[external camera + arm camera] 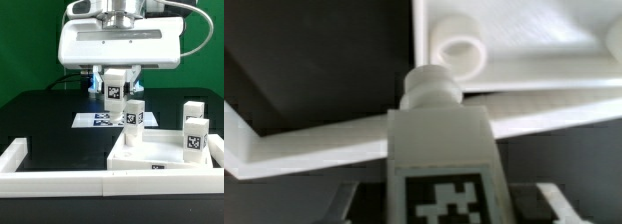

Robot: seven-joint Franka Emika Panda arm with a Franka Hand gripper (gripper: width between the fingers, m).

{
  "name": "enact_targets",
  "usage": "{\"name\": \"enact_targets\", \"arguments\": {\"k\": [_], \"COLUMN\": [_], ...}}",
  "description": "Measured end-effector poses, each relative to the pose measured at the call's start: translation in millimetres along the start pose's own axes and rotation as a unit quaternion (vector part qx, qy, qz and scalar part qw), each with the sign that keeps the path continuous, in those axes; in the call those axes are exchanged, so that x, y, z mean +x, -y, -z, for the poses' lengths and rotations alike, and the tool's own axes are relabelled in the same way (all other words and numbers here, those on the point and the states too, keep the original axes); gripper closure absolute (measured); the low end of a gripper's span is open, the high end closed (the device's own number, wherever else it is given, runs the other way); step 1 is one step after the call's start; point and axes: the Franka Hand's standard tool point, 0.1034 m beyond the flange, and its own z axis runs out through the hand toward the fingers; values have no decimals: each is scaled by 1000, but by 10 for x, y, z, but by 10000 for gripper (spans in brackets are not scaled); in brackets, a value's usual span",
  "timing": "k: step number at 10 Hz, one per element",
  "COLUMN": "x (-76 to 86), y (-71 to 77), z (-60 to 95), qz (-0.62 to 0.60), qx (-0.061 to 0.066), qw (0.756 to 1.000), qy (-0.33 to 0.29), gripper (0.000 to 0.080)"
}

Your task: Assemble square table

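Note:
My gripper (115, 88) is shut on a white tagged leg (116, 92), held upright above the front left corner of the square slab (170, 160). In the wrist view the leg (441, 140) runs between the fingers (562, 196), its rounded tip pointing toward a corner of the slab (544, 45), where a round ring shape (461, 48) shows. Another leg (133, 116) stands at the slab's left end in the exterior view, just below and to the right of the held one. Two more legs (196, 135) stand at the slab's right end.
The marker board (98, 120) lies flat on the black table behind the slab. A long low white border wall (55, 180) runs along the front and turns up the exterior view's left side. A green backdrop stands behind the arm.

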Motion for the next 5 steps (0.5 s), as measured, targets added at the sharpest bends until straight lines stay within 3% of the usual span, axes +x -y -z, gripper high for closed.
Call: {"name": "enact_targets", "arguments": {"k": [1, 5], "x": [66, 63], "y": [41, 43], "z": [-23, -41], "qz": [-1, 2], "qx": [2, 1], "qw": [1000, 1000], "qy": [-11, -13], "gripper": [511, 511]}}
